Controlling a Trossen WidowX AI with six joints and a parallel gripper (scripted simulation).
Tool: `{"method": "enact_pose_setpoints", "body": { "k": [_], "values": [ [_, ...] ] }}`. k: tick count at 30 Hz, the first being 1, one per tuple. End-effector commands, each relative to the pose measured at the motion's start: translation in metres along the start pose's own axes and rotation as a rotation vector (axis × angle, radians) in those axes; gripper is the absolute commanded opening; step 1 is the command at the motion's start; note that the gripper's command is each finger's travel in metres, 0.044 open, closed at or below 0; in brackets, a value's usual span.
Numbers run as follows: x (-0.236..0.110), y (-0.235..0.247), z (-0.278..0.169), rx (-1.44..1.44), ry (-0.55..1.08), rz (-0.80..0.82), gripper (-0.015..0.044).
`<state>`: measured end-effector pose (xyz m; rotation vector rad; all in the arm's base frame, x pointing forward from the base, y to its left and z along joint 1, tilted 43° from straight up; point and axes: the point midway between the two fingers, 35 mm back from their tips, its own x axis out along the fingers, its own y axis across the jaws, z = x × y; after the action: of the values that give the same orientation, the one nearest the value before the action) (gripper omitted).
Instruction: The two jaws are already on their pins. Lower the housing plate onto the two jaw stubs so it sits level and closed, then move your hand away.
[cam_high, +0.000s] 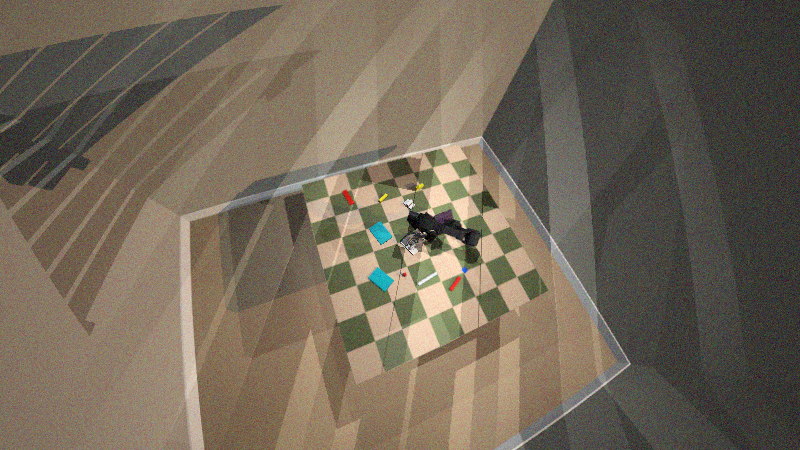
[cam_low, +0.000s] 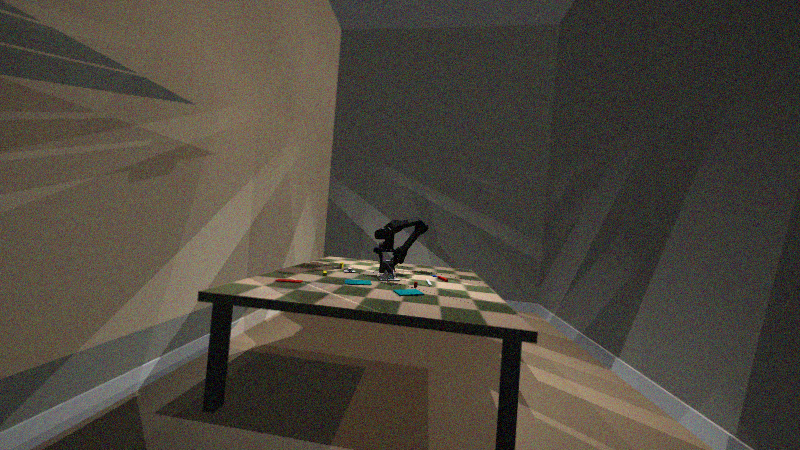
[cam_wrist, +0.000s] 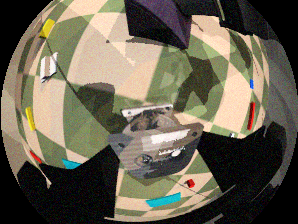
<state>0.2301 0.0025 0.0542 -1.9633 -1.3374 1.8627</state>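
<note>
My gripper (cam_wrist: 156, 139) (cam_low: 387, 273) is shut on the grey housing plate (cam_wrist: 172, 137), which spans between its two dark fingers. The plate has holes at its corners and two round openings. In the wrist view the plate is over the near part of the base (cam_wrist: 147, 108), whose light far edge shows behind it. Grey jaw parts (cam_wrist: 146, 121) show between that edge and the plate. The plate hides the stubs, and I cannot tell the gap below it or whether it is level. In the top view the arm partly covers this assembly (cam_high: 412, 244).
A white part (cam_high: 408, 203) (cam_wrist: 48, 67) stands beyond the assembly. Two cyan pads (cam_high: 380, 232) (cam_high: 380, 279) lie on one side. A white bar (cam_high: 427, 278), red bar (cam_high: 455, 283), blue cube (cam_high: 464, 269) and small red piece (cam_high: 403, 274) lie nearby. A purple block (cam_wrist: 155, 22) is near the arm.
</note>
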Motion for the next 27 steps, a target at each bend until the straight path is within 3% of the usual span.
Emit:
{"method": "enact_pose_setpoints", "body": {
  "k": [1, 27],
  "values": [
    [0.000, -0.001, 0.000, -0.007, 0.001, -0.001, 0.0351],
    [0.020, 0.001, -0.001, -0.008, 0.001, 0.000, 0.0351]
  ]
}}
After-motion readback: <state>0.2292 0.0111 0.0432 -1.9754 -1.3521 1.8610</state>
